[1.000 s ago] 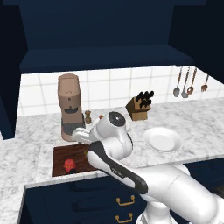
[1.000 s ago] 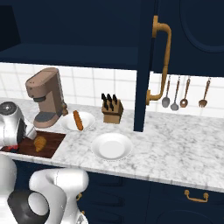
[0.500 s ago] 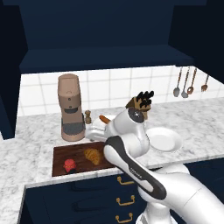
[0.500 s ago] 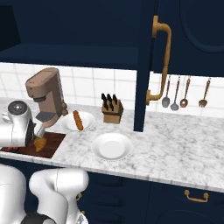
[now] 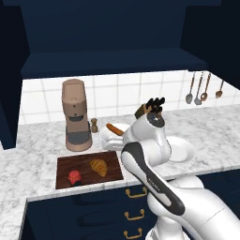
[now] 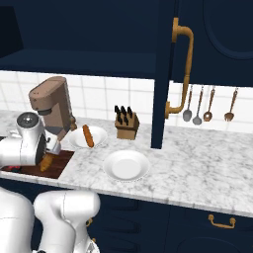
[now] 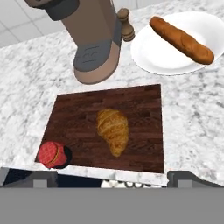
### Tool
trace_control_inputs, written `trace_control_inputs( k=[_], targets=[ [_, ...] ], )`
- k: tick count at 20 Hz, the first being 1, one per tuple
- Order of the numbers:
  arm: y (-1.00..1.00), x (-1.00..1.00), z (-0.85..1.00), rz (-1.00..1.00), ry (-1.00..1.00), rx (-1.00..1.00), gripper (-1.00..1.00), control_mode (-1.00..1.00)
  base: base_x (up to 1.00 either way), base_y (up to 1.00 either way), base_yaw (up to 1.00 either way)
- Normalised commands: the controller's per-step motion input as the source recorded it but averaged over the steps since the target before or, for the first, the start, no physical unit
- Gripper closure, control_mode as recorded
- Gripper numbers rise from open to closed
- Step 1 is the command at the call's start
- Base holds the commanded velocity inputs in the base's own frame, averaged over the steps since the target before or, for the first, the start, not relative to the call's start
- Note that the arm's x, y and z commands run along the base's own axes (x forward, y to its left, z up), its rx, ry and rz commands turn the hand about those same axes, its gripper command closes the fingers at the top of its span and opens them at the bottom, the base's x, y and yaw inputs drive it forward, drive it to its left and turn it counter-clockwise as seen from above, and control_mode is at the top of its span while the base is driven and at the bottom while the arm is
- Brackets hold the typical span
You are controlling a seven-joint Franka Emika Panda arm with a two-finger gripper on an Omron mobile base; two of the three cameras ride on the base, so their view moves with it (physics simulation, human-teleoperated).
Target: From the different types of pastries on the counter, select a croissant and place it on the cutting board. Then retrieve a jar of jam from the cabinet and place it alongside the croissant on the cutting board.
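Basically done: end effector sits above the cutting board (image 7: 144, 105), holding nothing; can't tell if its fingers are apart or together. Croissant (image 7: 113, 130) lies mid-board, jam jar (image 7: 53, 154) stands near it at the board's corner, well apart from the baguette plate (image 7: 153, 54) on the desk (image 7: 26, 83).

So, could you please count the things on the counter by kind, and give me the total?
Croissant: 1
Jam jar: 1
Baguette: 1
Cutting board: 1
Plates: 2, one under the baguette, one bare
Coffee machine: 1
Knife block: 1
Pepper mill: 1
Total: 9
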Motion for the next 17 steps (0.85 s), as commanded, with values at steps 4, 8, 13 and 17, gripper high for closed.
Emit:
trace_control_inputs(
  k=[4, 8, 13, 17],
  targets=[
    [-0.41, 0.0, 0.02, 0.0, 0.0, -0.15, -1.0, -1.0, 0.0, 0.0, 0.0],
    [-0.42, 0.0, 0.06, 0.0, 0.0, -0.13, -1.0, -1.0, 0.0, 0.0, 0.0],
    [-0.47, 0.0, 0.19, 0.0, 0.0, -0.06, -1.0, -1.0, 0.0, 0.0, 0.0],
    [-0.41, 0.0, 0.25, 0.0, 0.0, -0.03, -1.0, -1.0, 0.0, 0.0, 0.0]
  ],
)
